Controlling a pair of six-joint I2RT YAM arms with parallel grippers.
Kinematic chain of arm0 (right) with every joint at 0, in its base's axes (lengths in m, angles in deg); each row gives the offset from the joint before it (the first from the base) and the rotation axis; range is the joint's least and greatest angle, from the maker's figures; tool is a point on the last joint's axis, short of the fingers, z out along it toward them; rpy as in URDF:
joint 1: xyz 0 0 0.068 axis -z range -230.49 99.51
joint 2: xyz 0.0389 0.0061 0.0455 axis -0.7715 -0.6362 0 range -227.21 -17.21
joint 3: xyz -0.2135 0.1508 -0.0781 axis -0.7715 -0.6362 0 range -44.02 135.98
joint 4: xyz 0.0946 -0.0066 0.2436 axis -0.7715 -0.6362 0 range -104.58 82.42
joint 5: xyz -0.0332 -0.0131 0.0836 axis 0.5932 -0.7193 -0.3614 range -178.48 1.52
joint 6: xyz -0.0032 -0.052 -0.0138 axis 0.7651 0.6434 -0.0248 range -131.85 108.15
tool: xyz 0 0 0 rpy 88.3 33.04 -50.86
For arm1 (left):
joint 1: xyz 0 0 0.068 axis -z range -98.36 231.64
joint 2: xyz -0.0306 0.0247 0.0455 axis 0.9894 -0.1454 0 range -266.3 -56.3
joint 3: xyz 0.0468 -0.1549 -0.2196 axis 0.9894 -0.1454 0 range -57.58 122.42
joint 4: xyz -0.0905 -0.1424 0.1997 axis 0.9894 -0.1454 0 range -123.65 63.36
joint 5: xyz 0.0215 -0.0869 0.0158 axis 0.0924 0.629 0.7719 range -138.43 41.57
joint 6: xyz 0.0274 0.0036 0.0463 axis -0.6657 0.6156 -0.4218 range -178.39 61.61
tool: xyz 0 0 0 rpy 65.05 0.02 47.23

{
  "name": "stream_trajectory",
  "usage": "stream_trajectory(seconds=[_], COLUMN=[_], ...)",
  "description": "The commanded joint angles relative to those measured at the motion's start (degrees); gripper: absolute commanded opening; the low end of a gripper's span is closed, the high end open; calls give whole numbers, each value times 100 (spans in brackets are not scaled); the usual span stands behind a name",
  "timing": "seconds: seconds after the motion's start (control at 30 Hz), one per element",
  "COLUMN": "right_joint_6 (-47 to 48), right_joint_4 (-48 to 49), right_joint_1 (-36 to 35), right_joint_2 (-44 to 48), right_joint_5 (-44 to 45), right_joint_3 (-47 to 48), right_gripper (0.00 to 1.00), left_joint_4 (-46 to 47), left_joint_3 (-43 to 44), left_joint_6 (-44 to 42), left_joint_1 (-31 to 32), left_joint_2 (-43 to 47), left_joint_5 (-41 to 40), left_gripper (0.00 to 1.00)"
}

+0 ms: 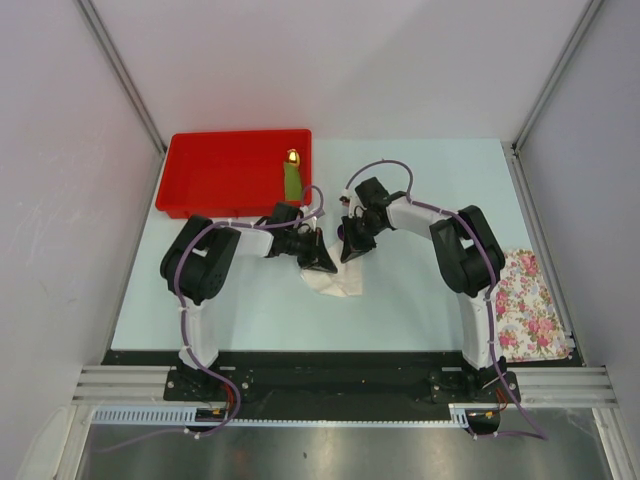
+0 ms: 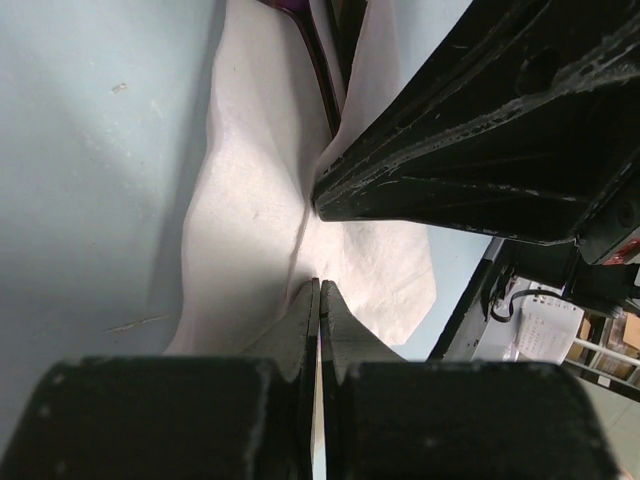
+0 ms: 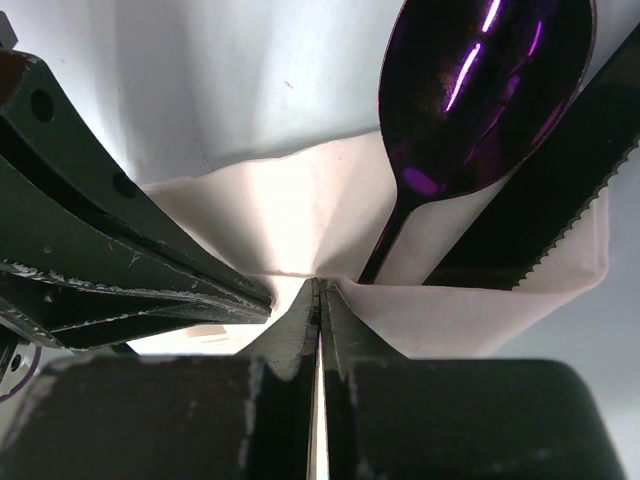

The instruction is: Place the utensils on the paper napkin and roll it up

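**Gripper state and task items**

- Left gripper [image 2: 318, 298]: jaws together, tips closed on a raised fold of the paper napkin [image 2: 255, 200], lower centre of the left wrist view.
- Right gripper [image 3: 318, 292]: jaws together. The paper puckers toward the tips at the lower centre of the right wrist view, so they appear to pinch the napkin.
- The napkin lies crumpled on the table [image 1: 420, 300] at the centre of the overhead view, between the two grippers.
- The spoon [image 3: 480, 90] and the knife [image 3: 560, 190] lie side by side on the napkin, upper right of the right wrist view. The purple bowl and the serrated blade project past the paper's edge.

**Hazards**

- Tearing: both pinch points sit close together on thin paper. Opposing pulls, or a pull against the utensils' weight, would probably rip it.
- Utensil escape: the projecting ends are not wrapped. Lifting or tilting the fold steeply could let either piece slide out.
- Finger contact: the two sets of fingertips stand just beside each other. A small inward move could make them collide.
- Loose roll: uneven creases may stop the paper wrapping tightly around the handles.

**Limits of view**

- Overhead view: the gripper bodies cover most of both utensils and part of the napkin.
- Left wrist view: only dark strips show at the top centre, and it cannot be told which utensil each one belongs to.
- Right wrist view: the handle ends are hidden behind the fold, and the knife's tip is cut off at the right edge.
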Motion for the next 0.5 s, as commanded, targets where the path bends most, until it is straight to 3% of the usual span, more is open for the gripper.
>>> stream_trajectory(seconds=[0.0,0.13,0.23,0.47], right_joint_6=[354,425,460,460], right_joint_4=[-265,-142,-81,-46], right_joint_1=[8,-1,-1,-10], right_joint_2=[-101,-92,-144,-171], right_joint_5=[1172,1121,927,760], right_joint_3=[-184,-317,-299,-326], right_gripper=[0,0,0,0], left_joint_4=[189,513,1304,1622], left_joint_3=[-97,-228,-448,-484], left_joint_6=[-27,60,385,527], left_joint_1=[-47,-38,-3,322], left_joint_2=[81,317,651,767], left_joint_5=[-265,-134,104,227], left_gripper=[0,0,3,7])
